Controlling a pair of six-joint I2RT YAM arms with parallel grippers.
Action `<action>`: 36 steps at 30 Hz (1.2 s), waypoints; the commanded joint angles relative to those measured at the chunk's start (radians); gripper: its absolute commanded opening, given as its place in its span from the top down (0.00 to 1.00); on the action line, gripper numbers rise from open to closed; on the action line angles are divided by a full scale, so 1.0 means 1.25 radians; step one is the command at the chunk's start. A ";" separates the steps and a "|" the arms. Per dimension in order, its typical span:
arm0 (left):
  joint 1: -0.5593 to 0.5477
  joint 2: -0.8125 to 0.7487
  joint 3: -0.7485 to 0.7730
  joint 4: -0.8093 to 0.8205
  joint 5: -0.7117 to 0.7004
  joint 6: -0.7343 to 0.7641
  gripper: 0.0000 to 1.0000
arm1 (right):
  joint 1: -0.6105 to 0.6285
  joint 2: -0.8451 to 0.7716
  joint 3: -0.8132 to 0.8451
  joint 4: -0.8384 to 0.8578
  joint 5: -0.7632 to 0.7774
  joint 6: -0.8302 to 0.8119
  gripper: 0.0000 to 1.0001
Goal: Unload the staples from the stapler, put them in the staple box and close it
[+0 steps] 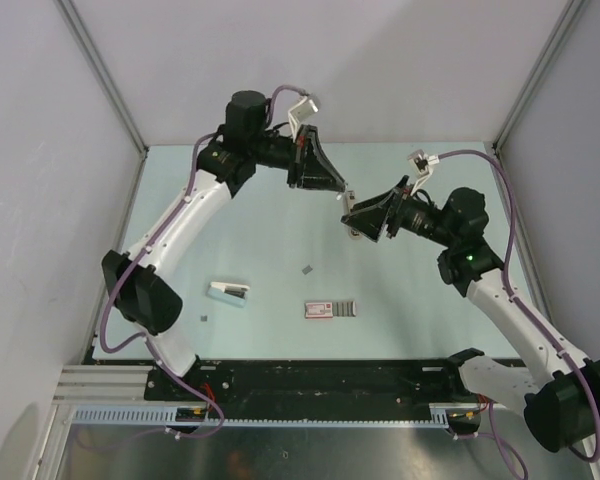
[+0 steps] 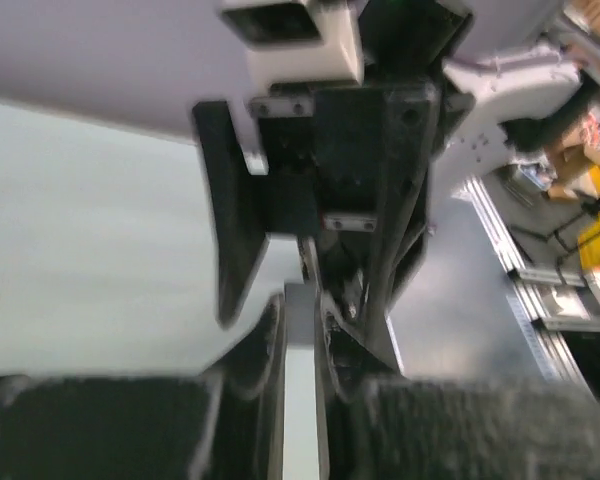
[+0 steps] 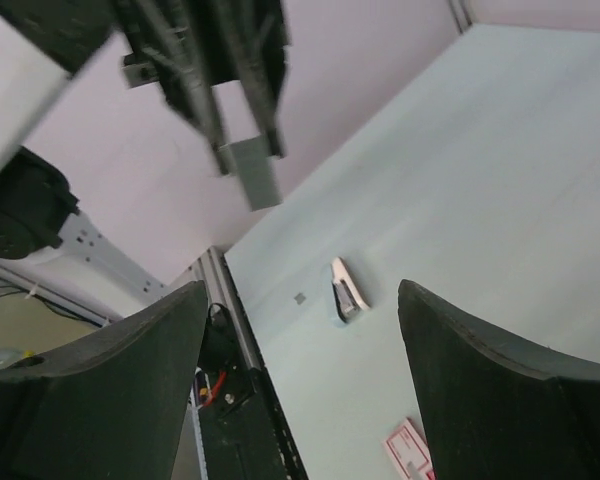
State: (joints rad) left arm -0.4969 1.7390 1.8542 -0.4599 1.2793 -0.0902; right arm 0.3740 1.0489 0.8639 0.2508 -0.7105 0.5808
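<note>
The slim thing, pinched in the closed left hand, could twist loose if the open right hand facing it bumps it.

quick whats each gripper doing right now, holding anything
left gripper: jaws closed on a slim thing
right gripper: jaws wide open, holding nothing
</note>
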 commanded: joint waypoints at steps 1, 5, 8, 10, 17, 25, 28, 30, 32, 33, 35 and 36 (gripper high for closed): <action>0.046 -0.064 -0.149 0.624 -0.090 -0.610 0.93 | -0.002 -0.021 0.003 0.131 -0.066 0.065 0.18; 0.056 -0.091 -0.262 0.875 -0.124 -0.813 0.92 | -0.011 -0.017 0.008 0.182 -0.083 0.105 0.18; 0.058 -0.109 -0.319 0.925 -0.125 -0.856 0.92 | -0.019 -0.017 0.009 0.209 -0.096 0.127 0.20; 0.059 -0.121 -0.353 0.963 -0.131 -0.885 0.92 | -0.021 -0.014 0.010 0.210 -0.096 0.129 0.21; 0.041 -0.135 -0.413 1.054 -0.144 -0.951 0.92 | -0.022 0.022 0.011 0.259 -0.080 0.166 0.26; 0.031 -0.145 -0.477 1.081 -0.148 -0.944 0.92 | -0.012 0.071 0.011 0.362 -0.038 0.243 0.32; 0.028 -0.148 -0.492 1.082 -0.152 -0.933 0.92 | 0.000 0.086 0.011 0.384 -0.029 0.254 0.34; 0.026 -0.147 -0.497 1.083 -0.154 -0.928 0.92 | 0.009 0.094 0.011 0.397 -0.024 0.262 0.36; 0.026 -0.147 -0.500 1.083 -0.157 -0.924 0.92 | 0.017 0.102 0.011 0.403 -0.019 0.264 0.38; 0.025 -0.146 -0.501 1.083 -0.158 -0.922 0.92 | 0.022 0.106 0.011 0.404 -0.017 0.265 0.39; 0.023 -0.146 -0.500 1.083 -0.158 -0.916 0.92 | 0.029 0.112 0.011 0.405 -0.012 0.264 0.42; 0.022 -0.145 -0.500 1.082 -0.158 -0.915 0.92 | 0.032 0.113 0.011 0.405 -0.009 0.264 0.43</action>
State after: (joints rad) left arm -0.4591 1.5997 1.2308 0.8505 1.1000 -1.2556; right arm 0.3969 1.1816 0.8639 0.6884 -0.7452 0.8944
